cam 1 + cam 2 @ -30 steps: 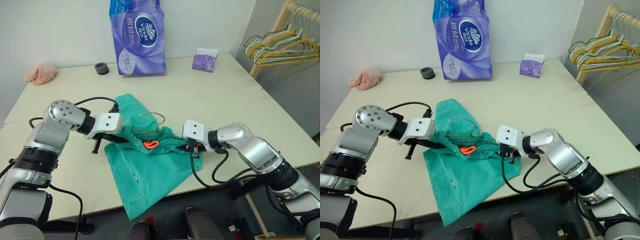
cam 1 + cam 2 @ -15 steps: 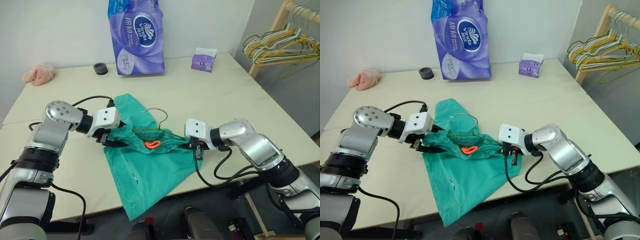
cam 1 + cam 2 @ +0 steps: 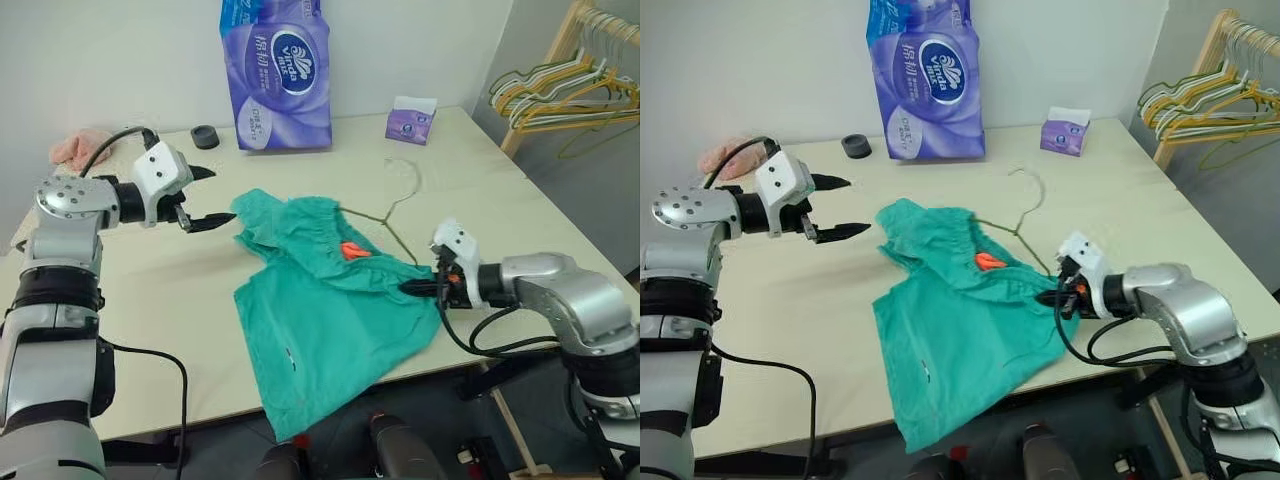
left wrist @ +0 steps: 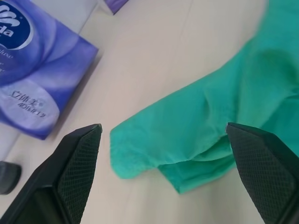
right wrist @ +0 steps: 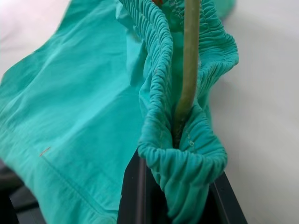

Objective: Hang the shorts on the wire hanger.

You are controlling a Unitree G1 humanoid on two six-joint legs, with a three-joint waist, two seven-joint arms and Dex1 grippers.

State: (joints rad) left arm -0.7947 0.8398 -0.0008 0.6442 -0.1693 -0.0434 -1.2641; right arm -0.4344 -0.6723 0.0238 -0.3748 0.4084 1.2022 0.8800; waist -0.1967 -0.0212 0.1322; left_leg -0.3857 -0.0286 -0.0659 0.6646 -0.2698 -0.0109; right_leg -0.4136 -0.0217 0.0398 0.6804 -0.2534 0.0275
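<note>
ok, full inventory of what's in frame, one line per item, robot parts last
shorts: 1, teal-green with orange tag, table front-centre, one leg over the near edge
wire hanger: 1, olive-green, partly inside the waistband, hook toward the far side
tissue pack: 1, purple, upright at the table's back
small tissue box: 1, purple, back right
black ring: 1, back, left of the pack
pink cloth: 1, back left corner
table: 1, cream
hanger rack: 1, wooden, yellow and green hangers, far right
left gripper: black fingers, open, clear of the shorts
right gripper: shut on waistband and hanger wire
</note>
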